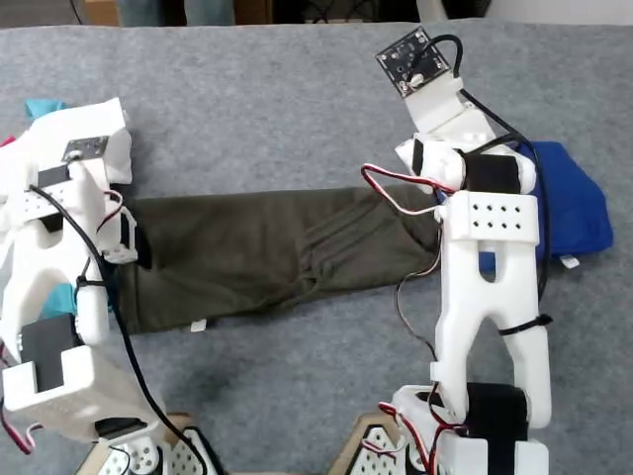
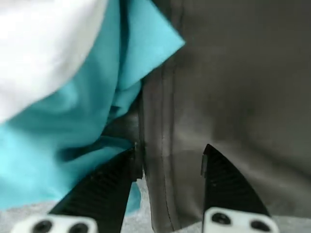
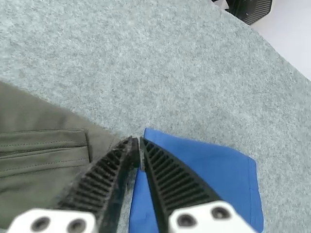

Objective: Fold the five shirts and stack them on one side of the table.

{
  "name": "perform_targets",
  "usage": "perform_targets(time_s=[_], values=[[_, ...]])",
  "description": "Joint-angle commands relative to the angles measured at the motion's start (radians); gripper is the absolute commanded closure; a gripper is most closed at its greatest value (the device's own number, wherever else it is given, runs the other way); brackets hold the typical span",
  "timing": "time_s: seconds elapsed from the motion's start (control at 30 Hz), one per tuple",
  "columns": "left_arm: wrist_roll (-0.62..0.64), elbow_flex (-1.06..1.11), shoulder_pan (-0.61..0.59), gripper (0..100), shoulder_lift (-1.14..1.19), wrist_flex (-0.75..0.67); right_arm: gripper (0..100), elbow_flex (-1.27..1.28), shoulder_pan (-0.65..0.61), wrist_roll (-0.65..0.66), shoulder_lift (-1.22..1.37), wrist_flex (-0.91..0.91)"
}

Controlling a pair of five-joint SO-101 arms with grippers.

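While the two ends are being taken up, the left gripper (image 2: 169,150) is sitting released, jaws straddling the hem of the olive shirt (image 1: 267,252). It should be closing square on that seam, not on the teal shirt (image 2: 58,145) just beside it. Right gripper (image 3: 136,141) is sitting clenched at the opposite corner, blue shirt (image 3: 194,179) just beside; can't tell if it's catching cloth. The olive shirt is lying as a long, slightly rumpled strip between the grippers on the tabletop (image 1: 297,99).
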Motion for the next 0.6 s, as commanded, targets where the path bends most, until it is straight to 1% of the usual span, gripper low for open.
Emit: perform_targets(time_s=[0.0, 0.13, 0.27, 0.37, 0.57], values=[[0.003, 0.010, -0.018, 78, -0.043, -0.029, 98.4, -0.016, 0.009, 0.009, -0.051, -0.018], [0.009, 0.008, -0.016, 78, -0.011, -0.028, 98.4, -0.016, 0.009, 0.009, -0.053, -0.018], [0.012, -0.005, -0.019, 78, 0.095, -0.028, 98.4, -0.016, 0.009, 0.009, -0.053, -0.018], [0.052, -0.045, -0.028, 81, 0.161, -0.029, 98.4, -0.016, 0.009, 0.008, -0.053, -0.018], [0.058, -0.084, -0.030, 83, 0.241, -0.029, 98.4, -0.016, 0.009, 0.008, -0.053, -0.018]])
